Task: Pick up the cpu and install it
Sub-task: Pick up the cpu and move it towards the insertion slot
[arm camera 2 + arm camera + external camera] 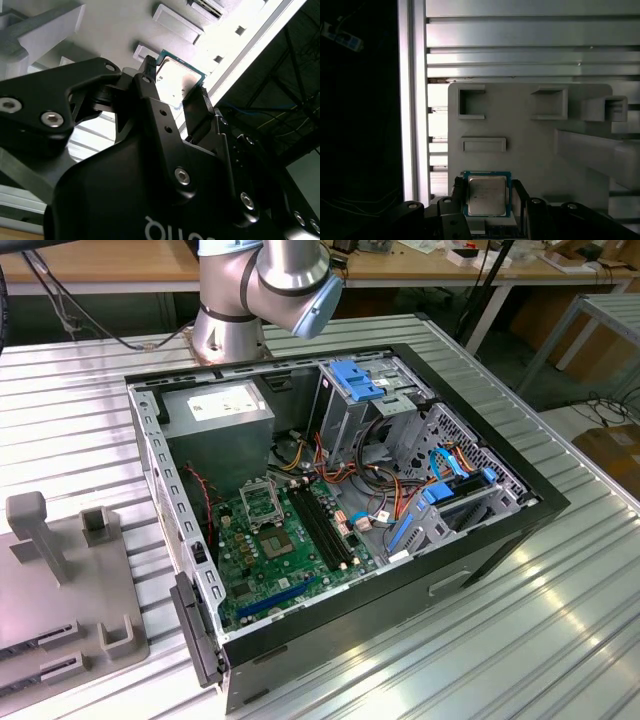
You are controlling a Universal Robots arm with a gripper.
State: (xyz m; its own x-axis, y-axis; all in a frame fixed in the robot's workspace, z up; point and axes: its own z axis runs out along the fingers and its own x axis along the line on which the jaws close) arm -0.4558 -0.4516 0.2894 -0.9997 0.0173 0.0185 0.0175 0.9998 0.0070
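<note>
Claw (488,187) seemingly clenched on opposite edges of the cpu (487,196) at the tray (530,150); the grip is best kept light, square and level.

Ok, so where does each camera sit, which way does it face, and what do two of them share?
Exterior view: a separate camera above the table, looking down into the open computer case; the arm shows behind it.
First wrist view: on the wrist, looking down past the gripper onto the cpu and the grey fixture plate.
Second wrist view: on the wrist, looking along the gripper's black body toward the cpu.
Shared: both wrist views show the gripper straddling the cpu.
</note>
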